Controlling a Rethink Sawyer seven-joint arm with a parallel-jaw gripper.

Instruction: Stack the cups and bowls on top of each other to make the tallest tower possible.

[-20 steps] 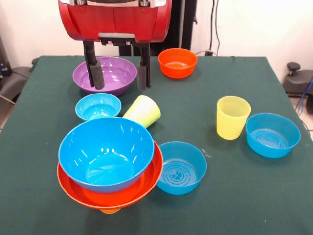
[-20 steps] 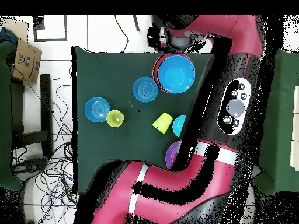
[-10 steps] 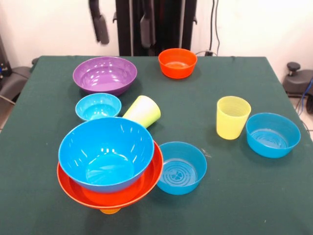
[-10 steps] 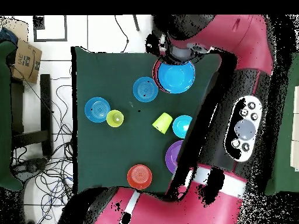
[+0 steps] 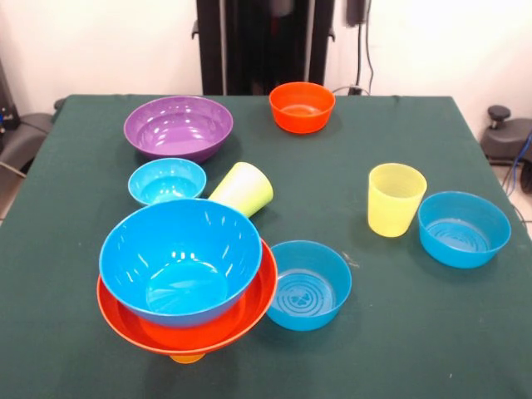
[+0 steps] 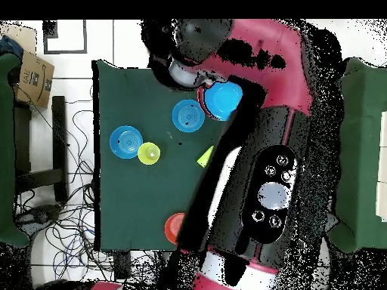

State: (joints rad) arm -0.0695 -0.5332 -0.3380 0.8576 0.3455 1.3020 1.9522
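The tower stands at the front left: a large blue bowl (image 5: 179, 258) nested in a wider orange bowl (image 5: 189, 331) over an orange cup (image 5: 187, 358). A lime green cup (image 5: 243, 189) lies on its side behind it. A pale yellow cup (image 5: 396, 199) stands upright at the right. Only a dark tip of the gripper (image 5: 357, 10) shows at the top edge, high above the table. In the overhead view the arm (image 6: 257, 174) covers the table's right side.
A purple bowl (image 5: 178, 126) and a small orange bowl (image 5: 302, 105) sit at the back. A small blue bowl (image 5: 166, 180) is beside the green cup. Two medium blue bowls (image 5: 308, 284) (image 5: 463, 228) sit at the front middle and right.
The gripper rose from high above the table and went up and to the right, almost out of the front view. In the overhead view the arm swung across. No cup or bowl moved.
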